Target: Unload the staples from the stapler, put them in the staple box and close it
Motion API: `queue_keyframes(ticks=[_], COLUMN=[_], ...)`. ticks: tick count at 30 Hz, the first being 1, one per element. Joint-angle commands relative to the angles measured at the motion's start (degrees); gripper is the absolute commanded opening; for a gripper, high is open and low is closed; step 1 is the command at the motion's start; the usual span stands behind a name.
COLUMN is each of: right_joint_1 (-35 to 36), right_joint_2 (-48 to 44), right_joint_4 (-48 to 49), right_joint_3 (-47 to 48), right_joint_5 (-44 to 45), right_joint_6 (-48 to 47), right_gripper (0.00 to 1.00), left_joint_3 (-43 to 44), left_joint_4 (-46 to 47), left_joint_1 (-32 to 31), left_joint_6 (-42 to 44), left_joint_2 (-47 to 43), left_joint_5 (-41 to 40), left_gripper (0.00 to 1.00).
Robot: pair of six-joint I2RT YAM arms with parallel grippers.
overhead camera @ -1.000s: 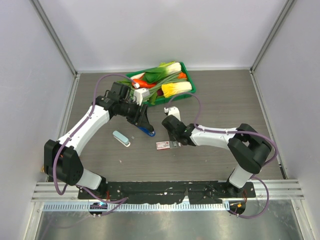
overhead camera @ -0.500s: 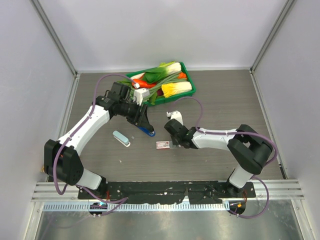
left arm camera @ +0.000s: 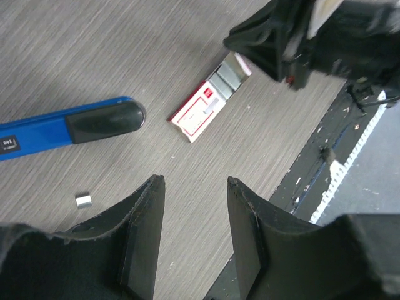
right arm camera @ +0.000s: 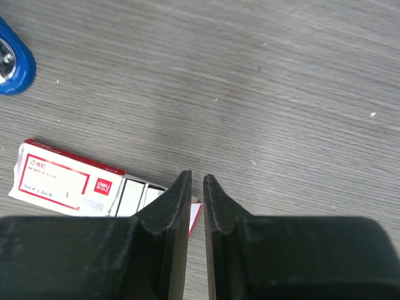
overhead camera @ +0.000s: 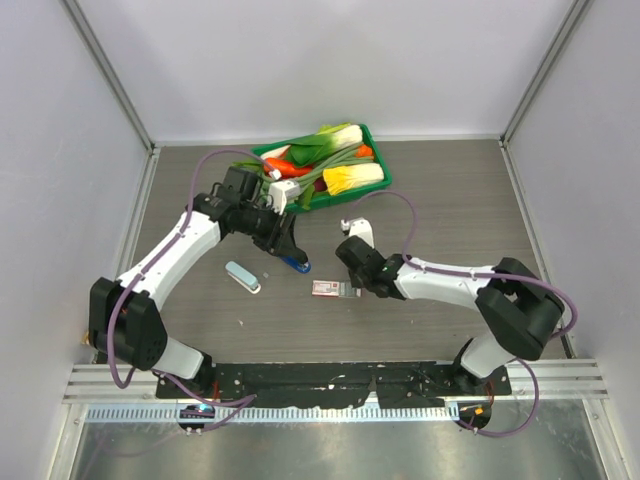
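Three pale walls [overhead camera: 300, 60] and slanting metal posts [overhead camera: 110, 75] box in the grey wood-grain worktop [overhead camera: 450, 200], whose near edge ends at a black base plate [overhead camera: 340, 378]. At the back sits a green tray [overhead camera: 379, 150] of vegetables [overhead camera: 335, 150]; the left arm's wrist covers its near left corner.

The left claw [left arm camera: 195, 184] hangs over the middle of the worktop, fingers spread wide with nothing between them. The right claw [right arm camera: 197, 181] is low over the surface, fingers pressed almost together with only a thin slit between. Its tips sit at the open end of the red-and-white carton [right arm camera: 59, 180], and whether they nip the carton's flap cannot be told.

The stapler [overhead camera: 296, 263] lies flat on the worktop near the carton. From above its far end is hidden under the left claw. The left wrist view cuts it off at the picture's edge, and the right wrist view catches only its rounded blue tip. A pale blue-and-white oblong [overhead camera: 242, 277] lies to the stapler's left, apart from it. The staples [left arm camera: 83, 200], a tiny silvery bit, lie loose on the worktop near the stapler without touching it. From above they are barely a speck.
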Motion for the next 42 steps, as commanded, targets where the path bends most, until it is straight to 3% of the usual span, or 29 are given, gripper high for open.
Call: queue_keyframes(ticks=[1,8,18,29,42], right_joint_1=[-2.0,-5.2,-9.4,-13.3,-14.4], right_joint_2=[-7.3,-14.9,-15.6,-15.0,-11.4], right_joint_4=[-0.9,4.7,18.8,23.4,26.2], right_joint_3=[-0.8,-11.3,-20.3,-23.0,-22.4], right_joint_5=[0.2,-13.1,-25.5,-28.6,-30.1], right_joint_6=[3.2,10.4,17.1,17.9,17.7], right_gripper=[0.20,0.22,0.21,0.21,0.20], left_joint_3=[-2.0,-6.0,-9.4,-11.0,-10.0], left_joint_4=[0.4,1.2,6.5,10.5,12.7], left_joint_1=[-1.3,-9.0,-10.7,-13.6,-15.4], left_joint_6=[5.9,10.7,11.0,13.0,13.4], left_joint_2=[0.6,2.6,8.6,12.1,15.2], left_joint_5=[-3.3,-6.0,-7.6,-17.2,-19.9], left_gripper=[0.47,0.43,0.38,0.34,0.33])
